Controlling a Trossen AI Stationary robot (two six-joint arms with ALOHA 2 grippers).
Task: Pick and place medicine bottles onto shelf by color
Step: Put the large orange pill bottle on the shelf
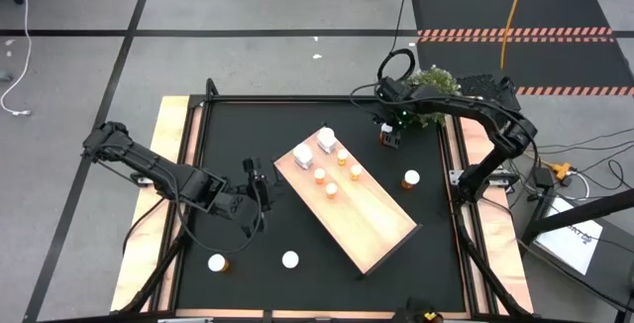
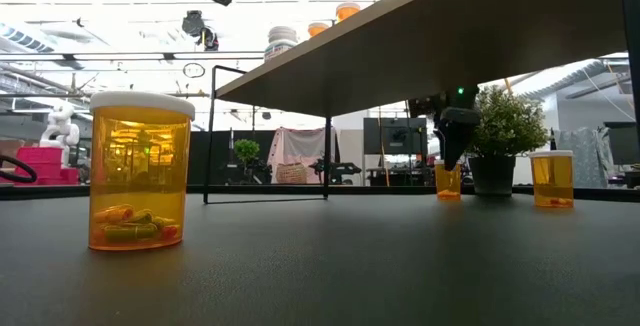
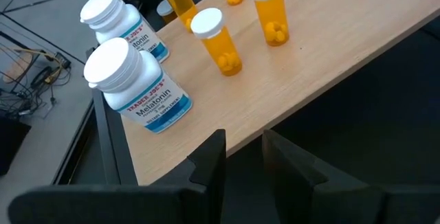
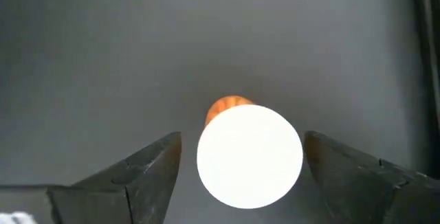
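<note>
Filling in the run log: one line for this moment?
right gripper: open around amber bottle, not gripping | left gripper: empty, beside shelf | shelf: four amber, two white

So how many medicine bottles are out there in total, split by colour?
White plastic bottles with blue labels, on the light-wood shelf: 2
Orange bottles with white caps, on the shelf: 4
Orange bottles on the black mat: 3
Bottle showing only a white top, colour unclear: 1
Total: 10
</note>
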